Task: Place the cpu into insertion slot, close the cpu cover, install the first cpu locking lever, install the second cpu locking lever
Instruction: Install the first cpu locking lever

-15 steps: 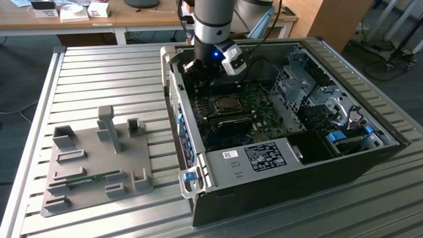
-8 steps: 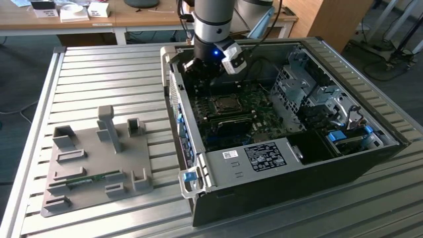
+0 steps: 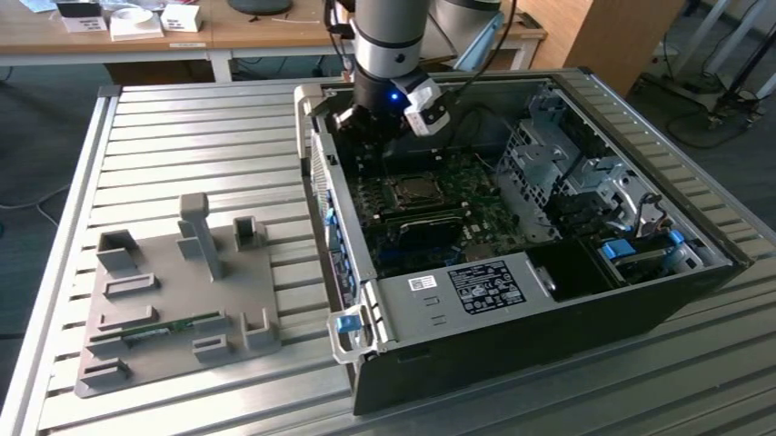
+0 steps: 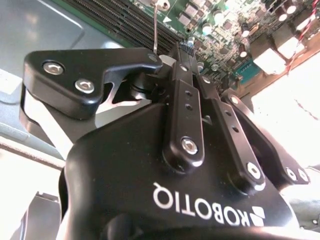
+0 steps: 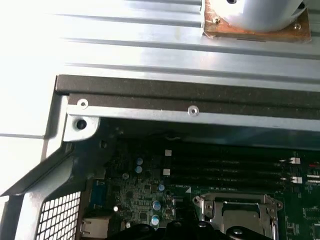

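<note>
Cpu cover (image 3: 412, 189) close beside the claw (image 3: 366, 142)

The slatted metal table (image 3: 194, 136) carries two things. Over its half on the exterior view's right lies the open computer case (image 3: 546, 336), on its side, running from the far edge down almost to the near edge. On the other half, by the near corner, sits a flat grey fixture plate (image 3: 164, 263), raised blocks moulded on top, bare slats between it and the case. In the first wrist view, the table's ribs (image 5: 150, 35) run along the case's dark rim (image 5: 175, 92).
</note>
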{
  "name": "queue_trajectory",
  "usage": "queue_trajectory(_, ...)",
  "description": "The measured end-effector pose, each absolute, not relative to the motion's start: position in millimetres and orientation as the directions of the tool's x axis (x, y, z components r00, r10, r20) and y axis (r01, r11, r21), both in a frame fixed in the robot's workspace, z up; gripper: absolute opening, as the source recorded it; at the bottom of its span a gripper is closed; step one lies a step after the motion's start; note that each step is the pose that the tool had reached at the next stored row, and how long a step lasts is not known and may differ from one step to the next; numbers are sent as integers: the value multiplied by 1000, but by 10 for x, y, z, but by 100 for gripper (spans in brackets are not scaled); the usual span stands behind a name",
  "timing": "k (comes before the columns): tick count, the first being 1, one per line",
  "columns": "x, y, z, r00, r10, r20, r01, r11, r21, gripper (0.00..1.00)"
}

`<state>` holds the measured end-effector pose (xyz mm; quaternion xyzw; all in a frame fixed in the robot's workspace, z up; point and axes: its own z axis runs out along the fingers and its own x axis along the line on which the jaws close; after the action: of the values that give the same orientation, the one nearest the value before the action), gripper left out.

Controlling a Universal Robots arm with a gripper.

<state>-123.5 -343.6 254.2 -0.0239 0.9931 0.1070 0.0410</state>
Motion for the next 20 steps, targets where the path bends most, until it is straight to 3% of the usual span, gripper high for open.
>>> queue_trajectory(10,-1252,-3414,2522,-995,-35,-88,-56,967,247,11)
queue_trajectory(20,-1147,-3405,2518,-995,-35,-88,-56,967,248,11)
